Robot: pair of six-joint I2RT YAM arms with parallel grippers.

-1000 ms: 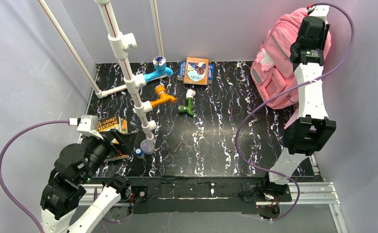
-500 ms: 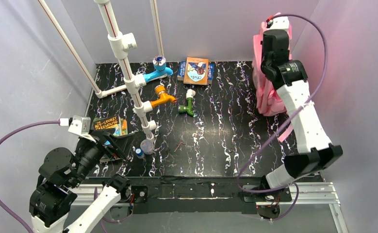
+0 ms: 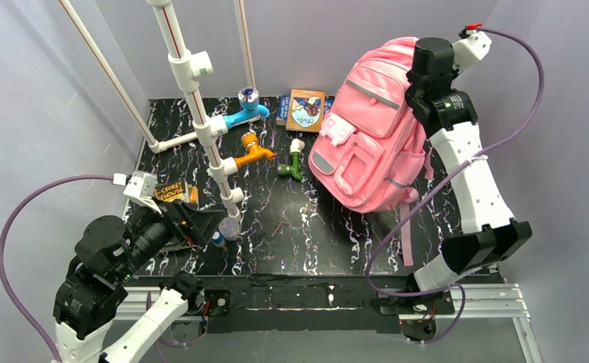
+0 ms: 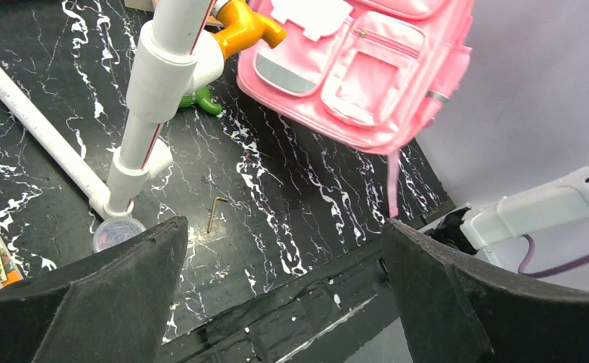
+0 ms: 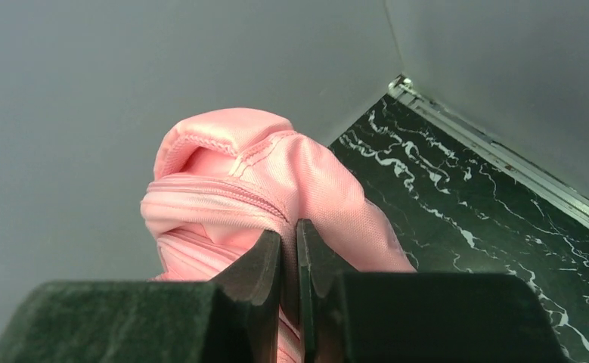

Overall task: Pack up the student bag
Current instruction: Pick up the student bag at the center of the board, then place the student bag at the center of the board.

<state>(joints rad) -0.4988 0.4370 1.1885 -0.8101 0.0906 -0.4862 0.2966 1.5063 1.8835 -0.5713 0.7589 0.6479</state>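
Student bag (image 3: 367,144) hangs tilted over the far right of the table (image 3: 314,227), front pockets facing up, one strap (image 3: 407,227) trailing toward the near edge. From above, the right gripper (image 3: 418,76) sits at the bag's top, and the left gripper (image 3: 198,221) is near left beside the pipe frame (image 3: 200,113).

Left wrist view: jaws spread wide, nothing between them.

Right wrist view: the fingers (image 5: 265,261) pinch only a thin fold of pink fabric by the zip. That small bite could slip under the bag's weight, and a swing could knock the green fitting (image 3: 292,162).
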